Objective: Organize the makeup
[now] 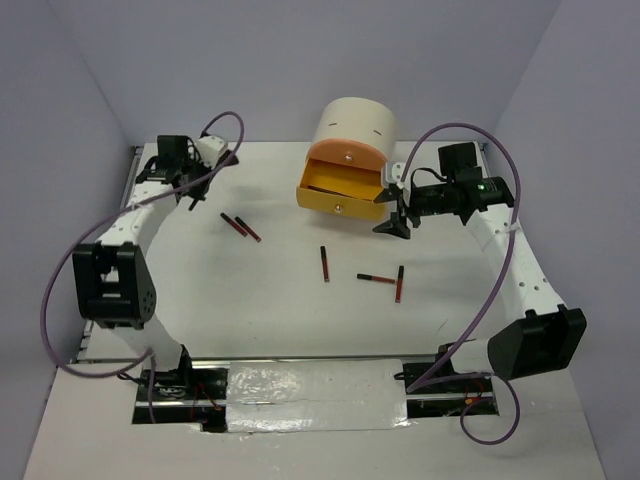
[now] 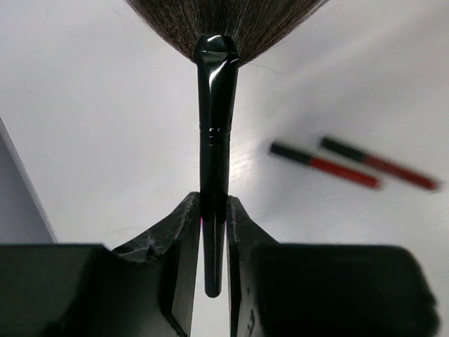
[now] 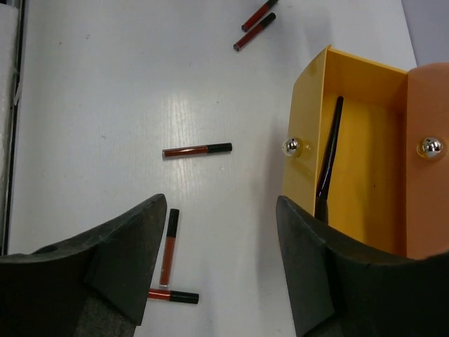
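Observation:
My left gripper (image 2: 214,205) is shut on the handle of a black long-handled brush (image 2: 214,126), bristles pointing away, above the table at the back left (image 1: 200,182). Two dark-red and black sticks (image 2: 324,164) lie just beyond it (image 1: 240,227). Three more sticks lie mid-table: one (image 1: 325,263), and a pair (image 1: 388,281) that also shows in the right wrist view (image 3: 168,246). My right gripper (image 3: 221,239) is open and empty beside the open yellow drawer (image 3: 365,84), which holds another black brush (image 3: 328,158). No white-and-blue packets are in view.
The cream cylinder (image 1: 358,128) stands at the back centre with its orange-yellow drawer (image 1: 335,192) pulled out toward the front. Purple cables loop over both arms. A taped strip (image 1: 315,395) runs along the near edge between the arm bases.

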`<state>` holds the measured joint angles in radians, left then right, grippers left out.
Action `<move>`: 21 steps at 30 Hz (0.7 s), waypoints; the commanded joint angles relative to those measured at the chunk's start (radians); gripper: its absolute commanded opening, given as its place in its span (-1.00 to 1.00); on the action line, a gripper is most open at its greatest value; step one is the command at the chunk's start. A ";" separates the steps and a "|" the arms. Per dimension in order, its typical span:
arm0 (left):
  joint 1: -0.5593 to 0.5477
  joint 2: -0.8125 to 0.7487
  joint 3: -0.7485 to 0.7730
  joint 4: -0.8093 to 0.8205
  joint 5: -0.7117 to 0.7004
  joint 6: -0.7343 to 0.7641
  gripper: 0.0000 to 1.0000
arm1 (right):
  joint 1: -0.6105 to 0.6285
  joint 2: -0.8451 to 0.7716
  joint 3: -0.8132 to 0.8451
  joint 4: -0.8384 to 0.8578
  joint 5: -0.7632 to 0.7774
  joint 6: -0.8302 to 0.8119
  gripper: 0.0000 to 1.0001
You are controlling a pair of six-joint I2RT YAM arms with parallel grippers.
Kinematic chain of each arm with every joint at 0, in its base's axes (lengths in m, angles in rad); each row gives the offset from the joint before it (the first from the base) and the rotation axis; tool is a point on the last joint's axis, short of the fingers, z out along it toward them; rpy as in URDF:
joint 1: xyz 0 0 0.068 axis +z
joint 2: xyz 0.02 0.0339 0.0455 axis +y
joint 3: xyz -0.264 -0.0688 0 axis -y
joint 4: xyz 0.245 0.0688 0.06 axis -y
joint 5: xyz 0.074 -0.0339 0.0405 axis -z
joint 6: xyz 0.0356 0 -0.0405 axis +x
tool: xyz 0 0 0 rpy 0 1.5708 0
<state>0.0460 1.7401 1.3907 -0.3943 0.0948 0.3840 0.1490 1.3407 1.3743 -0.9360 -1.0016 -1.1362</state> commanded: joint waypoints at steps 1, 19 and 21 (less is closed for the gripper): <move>-0.131 -0.140 -0.050 0.124 0.101 -0.010 -1.00 | -0.017 -0.063 -0.018 0.042 0.006 0.032 0.40; -0.561 -0.027 0.123 0.325 0.241 0.216 -1.00 | -0.039 -0.222 -0.132 0.164 0.017 0.187 -0.13; -0.578 0.016 0.171 0.316 0.255 0.257 -1.00 | -0.040 -0.233 -0.138 0.170 0.018 0.190 -0.11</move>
<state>-0.5129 1.7176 1.4849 -0.1333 0.2958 0.5503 0.1169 1.1400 1.2491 -0.8074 -0.9825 -0.9680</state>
